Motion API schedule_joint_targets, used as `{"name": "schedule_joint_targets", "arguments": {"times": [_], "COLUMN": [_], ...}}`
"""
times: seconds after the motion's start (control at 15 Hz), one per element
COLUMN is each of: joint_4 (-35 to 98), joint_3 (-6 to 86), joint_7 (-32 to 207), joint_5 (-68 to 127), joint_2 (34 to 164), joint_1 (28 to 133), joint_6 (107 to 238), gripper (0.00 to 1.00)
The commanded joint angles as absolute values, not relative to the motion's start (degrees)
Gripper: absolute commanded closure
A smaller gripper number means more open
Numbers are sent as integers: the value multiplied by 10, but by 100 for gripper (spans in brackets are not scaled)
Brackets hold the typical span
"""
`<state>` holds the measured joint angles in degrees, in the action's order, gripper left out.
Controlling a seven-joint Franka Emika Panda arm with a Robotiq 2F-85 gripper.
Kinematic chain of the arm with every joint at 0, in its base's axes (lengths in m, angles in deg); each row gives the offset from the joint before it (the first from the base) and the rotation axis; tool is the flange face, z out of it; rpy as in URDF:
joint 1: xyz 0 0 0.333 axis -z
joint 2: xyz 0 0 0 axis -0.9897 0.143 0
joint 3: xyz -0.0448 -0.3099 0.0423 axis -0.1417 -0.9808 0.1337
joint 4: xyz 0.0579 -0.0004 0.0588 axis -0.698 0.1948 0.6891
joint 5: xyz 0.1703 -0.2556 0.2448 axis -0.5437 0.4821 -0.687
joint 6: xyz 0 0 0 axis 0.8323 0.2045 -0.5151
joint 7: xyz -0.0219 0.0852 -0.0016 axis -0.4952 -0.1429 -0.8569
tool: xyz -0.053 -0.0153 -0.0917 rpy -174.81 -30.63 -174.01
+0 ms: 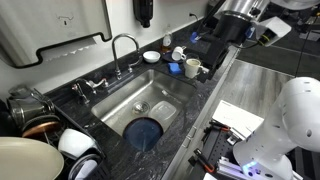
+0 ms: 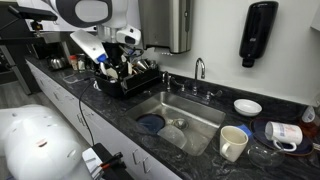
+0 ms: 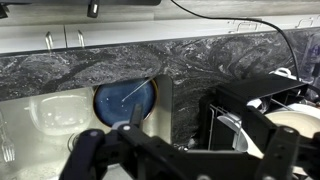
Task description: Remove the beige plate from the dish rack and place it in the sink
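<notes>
The beige plate [image 3: 302,128] stands on edge in the black wire dish rack [image 3: 214,112], behind a white dish. In an exterior view the plate [image 1: 24,160] fills the near corner, next to a white bowl [image 1: 74,144]. The steel sink [image 1: 172,100] [image 2: 205,108] [image 3: 22,145] lies beside the rack [image 2: 137,80]. My gripper [image 2: 115,56] hangs above the sink's front edge. In the wrist view its fingers [image 3: 180,165] are spread wide and hold nothing. Part of my arm [image 1: 242,20] shows at the top.
A dark blue round dish [image 1: 145,132] [image 2: 150,123] [image 3: 125,100] and a clear plastic container [image 3: 55,115] lie in the sink. The faucet [image 1: 124,45] [image 2: 198,68] stands behind it. Mugs [image 1: 192,68] [image 2: 232,143] and a small white bowl [image 2: 247,106] sit on the dark counter past the sink.
</notes>
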<state>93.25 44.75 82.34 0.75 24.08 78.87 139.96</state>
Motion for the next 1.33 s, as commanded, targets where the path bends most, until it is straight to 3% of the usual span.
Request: {"name": "schedule_joint_targets", "arguments": {"times": [0.0, 0.47, 0.93, 1.0, 1.27], "joint_4": [931, 919, 895, 918, 917], "joint_3": [444, 508, 594, 580, 577], "joint_7": [824, 779, 708, 754, 761], "joint_5": [9, -64, -119, -93, -89], "joint_2": [241, 236, 304, 253, 255], "joint_1": [788, 694, 570, 582, 571], "joint_6": [1399, 1481, 1725, 1684, 1693], "gripper": [0, 0, 0, 0, 0]}}
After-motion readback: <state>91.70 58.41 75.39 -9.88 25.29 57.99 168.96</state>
